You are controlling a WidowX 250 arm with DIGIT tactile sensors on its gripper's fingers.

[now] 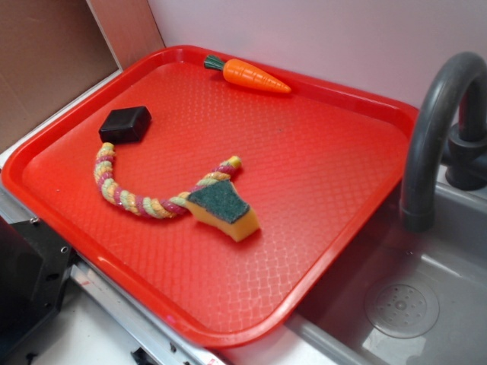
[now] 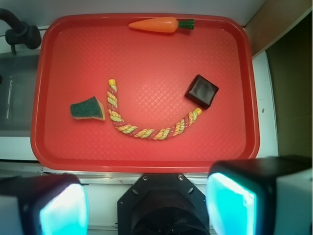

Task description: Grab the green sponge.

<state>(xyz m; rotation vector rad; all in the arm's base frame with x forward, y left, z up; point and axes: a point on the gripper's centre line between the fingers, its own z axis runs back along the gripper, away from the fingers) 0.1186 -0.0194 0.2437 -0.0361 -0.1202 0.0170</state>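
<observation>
Here the green sponge (image 2: 87, 108) lies just beside the braided rope (image 2: 146, 129); jaws wide, empty.

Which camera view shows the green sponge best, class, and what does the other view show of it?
The exterior view: the green sponge appears large there, its dark green top and yellow foam side both visible, one end of the braided rope beside it. The wrist view shows it from above, smaller, mostly the green top, lying apart from the rope.
</observation>
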